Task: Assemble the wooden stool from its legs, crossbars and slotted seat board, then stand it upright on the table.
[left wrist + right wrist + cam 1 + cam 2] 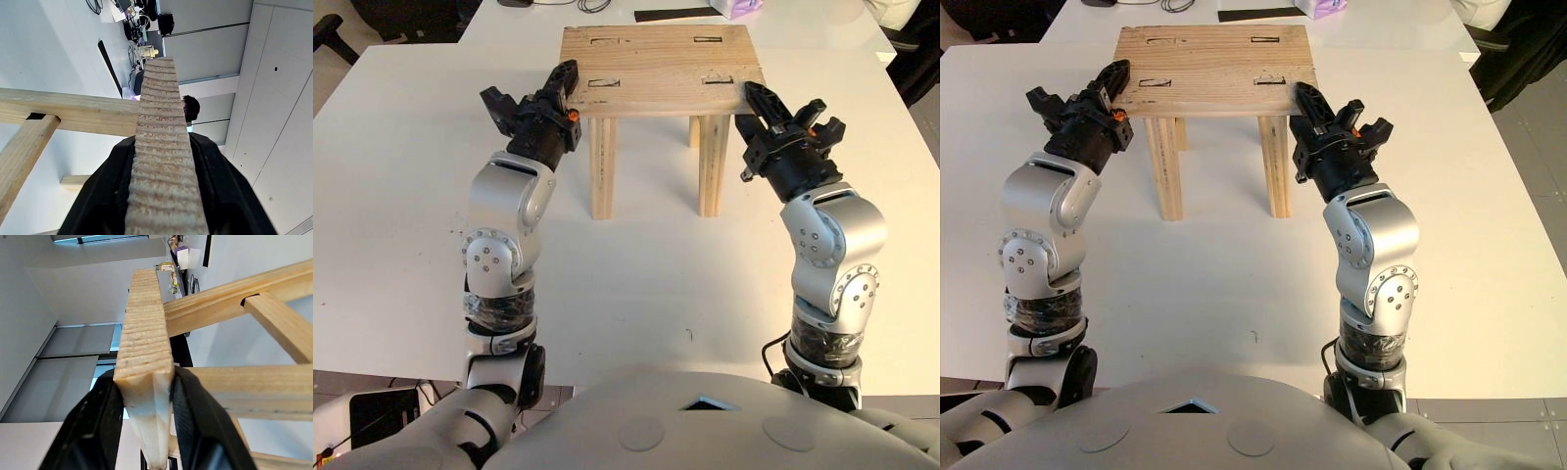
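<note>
Left pincer (163,144) astride seat board (656,59) edge

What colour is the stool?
The stool is pale tan wood, seen best from the left eye view.

Stool (601,166) stands upright mid-surface (411,196) — left gripper (564,80) at the left front corner of its seat (651,59), right gripper (756,102) at the right front corner, fingers (102,196) clamped either side of the seat's edge.

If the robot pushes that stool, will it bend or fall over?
Probably stays stiff: the stool is thick wood. It likely won't tip easily; its legs stand apart on the table. Flat edges, so it shouldn't roll.
</note>
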